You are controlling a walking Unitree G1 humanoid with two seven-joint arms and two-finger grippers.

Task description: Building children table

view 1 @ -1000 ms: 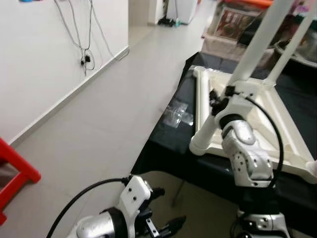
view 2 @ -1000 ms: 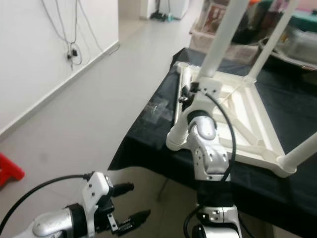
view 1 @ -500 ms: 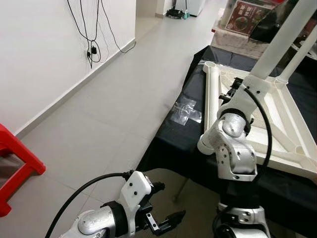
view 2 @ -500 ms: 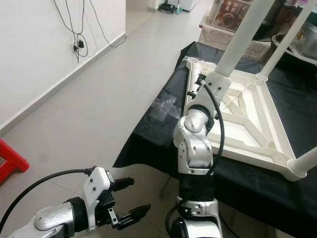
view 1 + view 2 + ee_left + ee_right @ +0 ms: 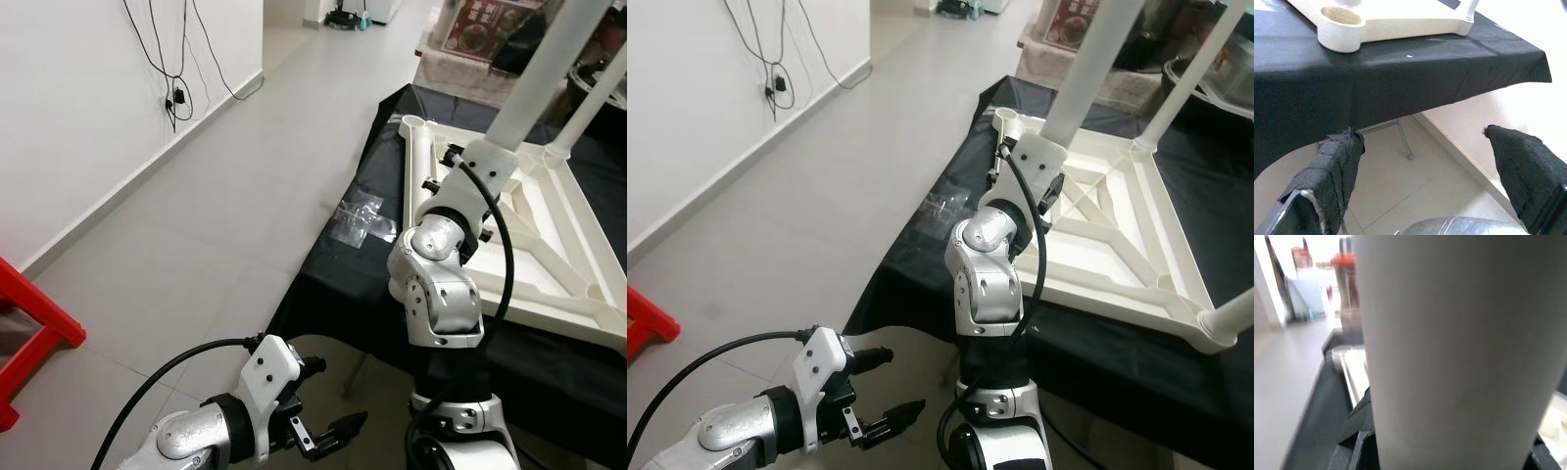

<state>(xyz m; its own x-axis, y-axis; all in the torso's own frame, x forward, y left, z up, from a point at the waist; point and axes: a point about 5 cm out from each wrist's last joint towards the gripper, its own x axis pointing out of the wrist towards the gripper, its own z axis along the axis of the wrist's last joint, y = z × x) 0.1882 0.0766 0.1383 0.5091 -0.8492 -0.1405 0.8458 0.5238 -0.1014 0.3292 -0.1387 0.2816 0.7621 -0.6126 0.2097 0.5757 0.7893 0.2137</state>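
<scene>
The white children's table frame [image 5: 549, 299] lies upside down on a table covered in black cloth [image 5: 353, 264]. My right gripper [image 5: 1449, 450] is shut on a white table leg [image 5: 544, 69], which is held tilted above the frame's near-left side. A second leg [image 5: 600, 93] stands at the far corner. Another leg [image 5: 1236, 315] juts from the near right corner. An empty round socket [image 5: 416, 123] shows at the far left corner. My left gripper [image 5: 341, 394] hangs open, holding nothing, low beside the cloth's edge, and the left wrist view shows its fingers [image 5: 1334, 166] spread below the frame's corner.
A crumpled clear plastic bag [image 5: 364, 217] lies on the cloth left of the frame. A red stool [image 5: 29, 333] stands on the grey floor at the left. Cables [image 5: 176, 98] hang down the white wall. Boxes and clutter [image 5: 480, 29] sit behind the table.
The camera has shifted slightly. My right elbow has swung left and higher while the gripper keeps hold of the leg. The left gripper hangs as before.
</scene>
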